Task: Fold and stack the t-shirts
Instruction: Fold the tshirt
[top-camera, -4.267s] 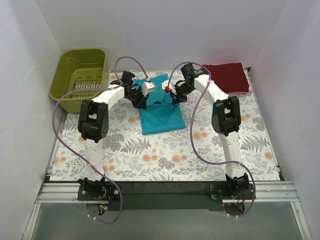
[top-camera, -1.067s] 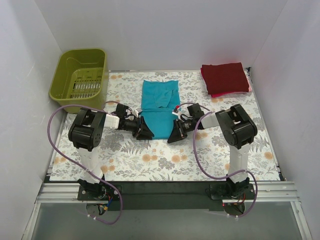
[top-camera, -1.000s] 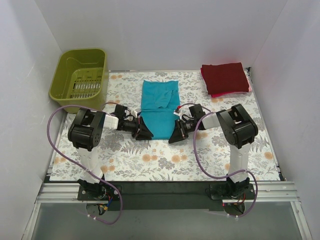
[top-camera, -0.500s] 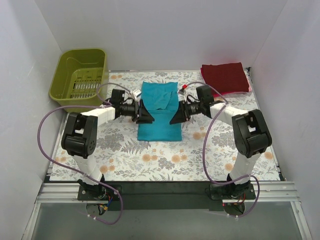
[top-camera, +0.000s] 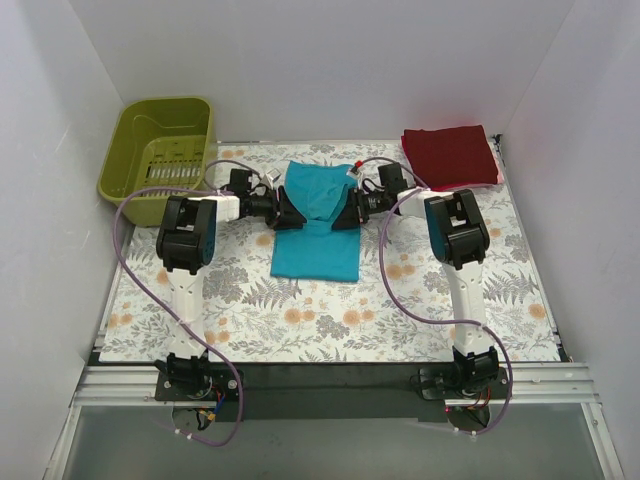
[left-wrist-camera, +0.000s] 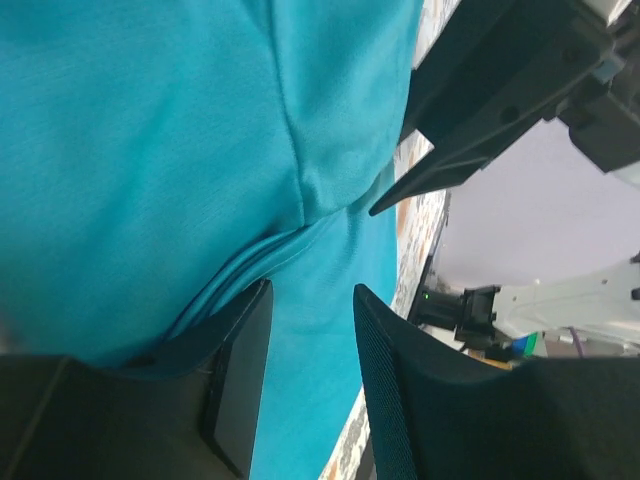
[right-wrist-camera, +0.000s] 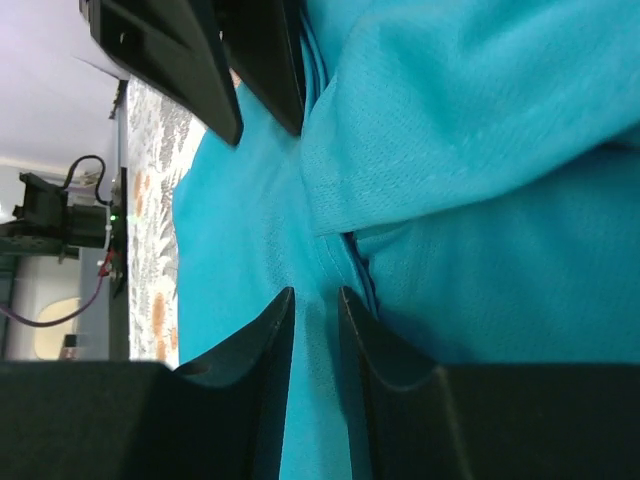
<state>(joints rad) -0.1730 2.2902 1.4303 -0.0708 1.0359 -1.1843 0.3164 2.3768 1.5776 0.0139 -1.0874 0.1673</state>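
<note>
— Where does the teal t-shirt (top-camera: 315, 240) lie?

— Flat in the middle of the tabletop (top-camera: 300, 320). Its long axis runs from the top of the overhead frame toward the bottom, and its upper part is rumpled and gathered.

— And the jaws?

— One pair is on each side of that upper part. The left gripper (top-camera: 287, 207) sits at the shirt's left edge and the right gripper (top-camera: 348, 208) at the opposite edge. They point at each other across the short axis, so each arm is nearest its own edge.

— Holding anything?

— In both wrist views the jaws are part open, with the teal cloth lying beyond the tips. Neither pair is clamped on the shirt's edge yet.

— So which way does the fold go?

— Probably along the long axis, with the upper half carried toward the lower hem. The dark red stack (top-camera: 450, 155) lies in the upper right of the frame, well apart.
</note>
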